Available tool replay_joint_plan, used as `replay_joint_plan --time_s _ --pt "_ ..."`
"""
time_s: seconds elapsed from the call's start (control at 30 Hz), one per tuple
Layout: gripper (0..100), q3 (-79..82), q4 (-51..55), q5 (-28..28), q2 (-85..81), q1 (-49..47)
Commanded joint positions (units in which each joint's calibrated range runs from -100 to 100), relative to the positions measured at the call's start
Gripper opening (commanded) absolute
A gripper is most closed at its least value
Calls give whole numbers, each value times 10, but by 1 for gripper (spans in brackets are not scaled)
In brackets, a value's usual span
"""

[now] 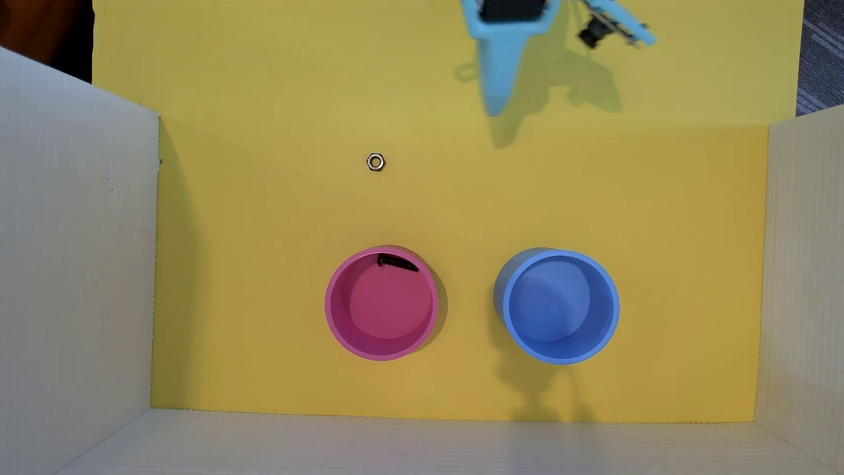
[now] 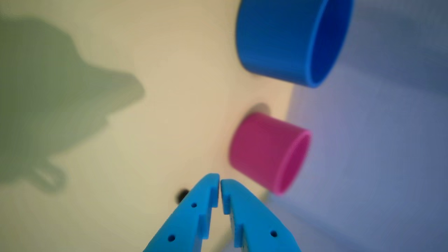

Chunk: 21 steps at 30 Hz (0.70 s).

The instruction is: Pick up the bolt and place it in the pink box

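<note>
While the bolt [image 1: 397, 263] lies inside the pink box [image 1: 335, 315], your gripper [image 2: 219, 182] hangs well apart at the overhead view's top edge; its tips are pressed together, holding nothing.

We're seeing black bolt [image 1: 397, 263], pink box [image 1: 335, 315], blue cup [image 1: 611, 315], silver nut [image 1: 375, 161], yellow floor [image 1: 274, 205], light-blue gripper [image 2: 219, 183].
</note>
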Motion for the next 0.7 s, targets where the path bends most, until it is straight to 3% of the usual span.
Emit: replay_joint_plan --time_s 0.0,0.33,0.67 --pt "1 49 -7 -33 -10 -9" --pt "1 66 86 -39 -12 -8" --pt "1 66 85 -38 -12 -2"
